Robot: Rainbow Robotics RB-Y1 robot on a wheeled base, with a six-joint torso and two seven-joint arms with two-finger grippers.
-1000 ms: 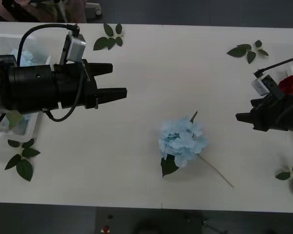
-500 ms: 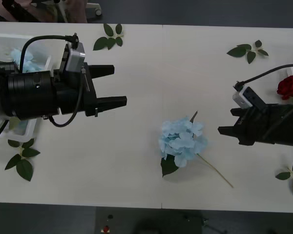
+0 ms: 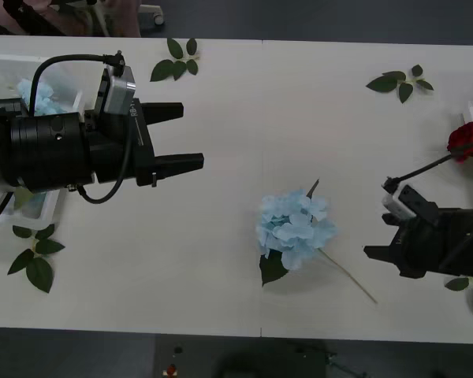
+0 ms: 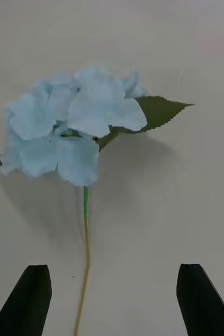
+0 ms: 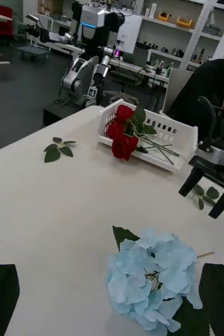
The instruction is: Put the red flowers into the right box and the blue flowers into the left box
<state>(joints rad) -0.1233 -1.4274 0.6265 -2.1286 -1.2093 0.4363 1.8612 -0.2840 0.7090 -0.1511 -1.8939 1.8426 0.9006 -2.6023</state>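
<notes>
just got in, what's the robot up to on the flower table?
It is sorting artificial flowers into boxes. One blue flower lies loose mid-table. The right gripper is open and empty, lined up on that flower's stem end, with the stem running between its fingers in its wrist view. The left gripper is open and empty, hovering beside the left box, which already holds blue flowers. Red flowers lie in the right box.

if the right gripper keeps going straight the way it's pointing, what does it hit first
Probably the blue flower: the open right gripper faces along its stem toward the head, though its height above the table is unclear.
</notes>
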